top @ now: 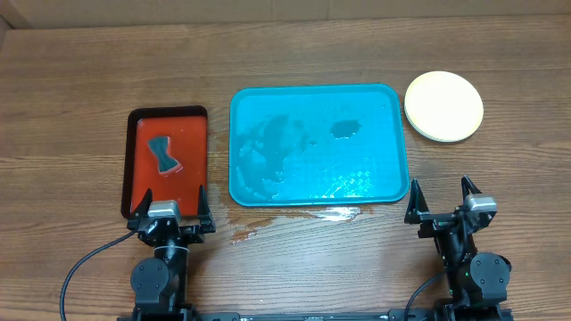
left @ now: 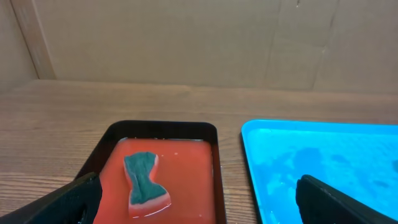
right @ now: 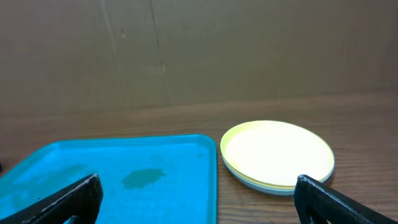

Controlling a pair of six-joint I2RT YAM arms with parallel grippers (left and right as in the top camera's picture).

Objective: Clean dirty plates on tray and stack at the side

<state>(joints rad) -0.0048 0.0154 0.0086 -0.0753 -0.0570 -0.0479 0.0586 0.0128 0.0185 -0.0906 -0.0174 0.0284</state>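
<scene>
- The plates (top: pixel 443 106) sit in a stack on the wooden table (top: pixel 80 98), just beyond the tray's far right corner and not touching it. They are round, smooth plastic. The top one is pale yellow with a thin lime-green edge, and the number beneath cannot be told.
- The tray (top: pixel 312 88) lies at the middle of the table. It is a glossy teal-blue rectangle with rounded corners and a raised rim. Its floor is streaked with water, with a darker patch (top: pixel 345 129) toward the far right.
- The left gripper (top: pixel 173 198) hangs over the near end of the red tray (top: pixel 198 152), fingers spread wide and holding nothing.
- The right gripper (top: pixel 441 189) is near the tray's near right corner, jaws likewise parted and empty.
- The red tray is narrow and black-rimmed, with a wet floor. A waisted sponge (top: pixel 163 154) with a grey-green top lies in it.
- A puddle (top: pixel 335 214) glistens on the wood along the tray's near edge.
- A brown cardboard wall (right: pixel 199 50) backs the table.
</scene>
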